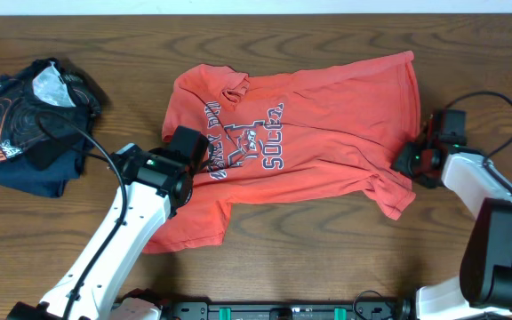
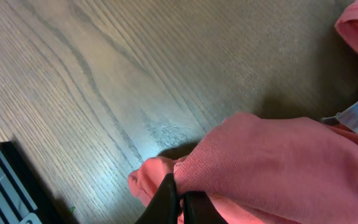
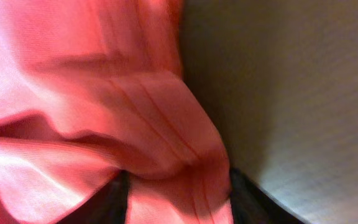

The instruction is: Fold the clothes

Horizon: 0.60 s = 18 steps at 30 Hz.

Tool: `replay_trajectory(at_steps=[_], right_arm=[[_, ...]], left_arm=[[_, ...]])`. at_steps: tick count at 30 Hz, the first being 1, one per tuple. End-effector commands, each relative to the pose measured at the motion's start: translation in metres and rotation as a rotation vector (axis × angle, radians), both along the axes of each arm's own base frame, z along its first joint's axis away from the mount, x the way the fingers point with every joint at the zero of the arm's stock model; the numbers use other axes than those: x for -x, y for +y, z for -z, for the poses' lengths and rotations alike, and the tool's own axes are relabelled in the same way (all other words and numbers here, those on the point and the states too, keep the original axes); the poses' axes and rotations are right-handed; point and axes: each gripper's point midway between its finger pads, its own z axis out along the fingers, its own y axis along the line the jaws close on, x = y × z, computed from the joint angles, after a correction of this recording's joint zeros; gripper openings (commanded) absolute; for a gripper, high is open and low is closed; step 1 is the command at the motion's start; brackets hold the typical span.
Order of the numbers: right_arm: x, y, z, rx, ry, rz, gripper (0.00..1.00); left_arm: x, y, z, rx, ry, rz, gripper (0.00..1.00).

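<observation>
The shirt (image 1: 300,116) lies spread on the surface (image 1: 327,36) for a first fold: left pincer (image 2: 180,202) is clamped on cloth just beside the lettering (image 1: 243,133), right pincer (image 3: 179,199) straddles the hem well away from it, bite uncertain, so next likely needs firm grip, then matched lift.

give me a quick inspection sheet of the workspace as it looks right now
surface: wooden table, bare wood around the clothes
job's things: coral T-shirt spread out, lettering up, wrinkled, not yet folded
clutter: dark swirl-printed garment crumpled at the left end, apart from the shirt
grippers: left gripper shut on the shirt's edge; right gripper astride the shirt's hem, grip uncertain
cables: black cable crosses the dark garment toward the left arm; second black cable loops by the right arm
surroundings: black rail along the near table edge; otherwise nothing seen
</observation>
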Motion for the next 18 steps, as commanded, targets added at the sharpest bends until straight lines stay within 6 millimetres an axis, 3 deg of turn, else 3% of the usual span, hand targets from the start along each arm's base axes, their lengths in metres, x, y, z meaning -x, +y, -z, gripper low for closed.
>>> replay_trajectory(at_steps=[1,3,7,11,18], right_arm=[[-0.012,0.010,0.005,-0.009,-0.028,-0.034,0.27],[-0.021,0.012,0.007,-0.006,-0.057,-0.041,0.01],[-0.027,0.013,0.009,-0.001,-0.075,-0.052,0.01],[-0.025,0.006,-0.011,0.007,-0.093,-0.045,0.01],[-0.008,-0.019,-0.120,0.055,-0.293,0.033,0.01]], left_arm=[[0.002,0.003,0.004,-0.017,0.022,0.001,0.06],[0.003,0.003,0.005,-0.019,0.027,0.001,0.06],[0.004,0.004,0.006,-0.022,0.031,0.004,0.06],[0.002,0.007,0.001,-0.052,0.043,0.057,0.06],[0.010,0.011,-0.020,-0.042,-0.018,0.088,0.06]])
